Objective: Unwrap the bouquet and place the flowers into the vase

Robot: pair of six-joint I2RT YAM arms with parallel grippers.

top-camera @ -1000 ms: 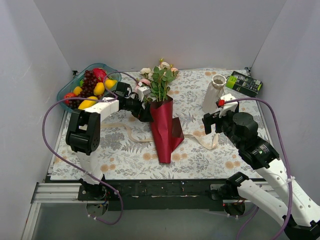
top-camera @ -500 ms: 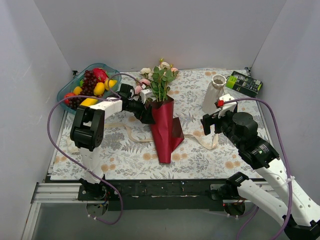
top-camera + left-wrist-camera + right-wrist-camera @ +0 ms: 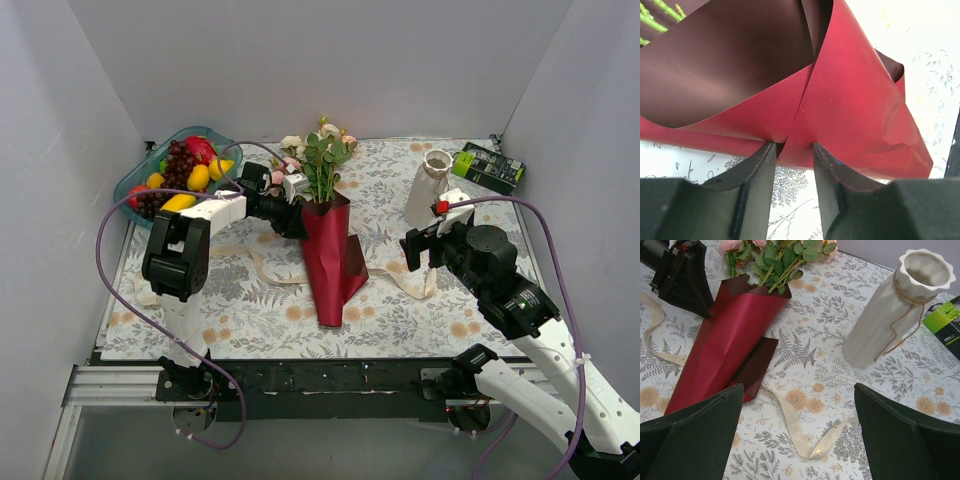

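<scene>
- The bouquet (image 3: 328, 250) lies on the floral tablecloth (image 3: 420, 320) near the middle of the table. Its pointed end is toward the arms and its open end is toward the back wall.
- The flowers (image 3: 322, 150) are inside the dark red wrapping paper (image 3: 722, 347). Pink and cream heads and green leaves come out of the open end.
- 1 flap of the paper lies flat on the cloth at the right side of the cone and shows its darker side.
- The beige ribbon (image 3: 800, 435) is not around the paper. It lies loose on the cloth and shows on both sides of the bouquet.
- The left gripper (image 3: 793, 147) is at the left side of the bouquet, near the open end. Its jaws are narrow, and a folded edge of the paper sits between the 2 fingers (image 3: 757, 175). I cannot tell if they press the paper or only stand around it.
- The right gripper (image 3: 800, 440) is above the cloth between the bouquet and the vase. Its jaws are wide apart and hold nothing.
- The vase (image 3: 428, 188) stands upright at the back right, well apart from the bouquet, with twine around its neck.
- A black and green box (image 3: 488, 166) lies just beside the vase, on its right.
- A blue fruit bowl (image 3: 135, 180) is in the back left corner.
</scene>
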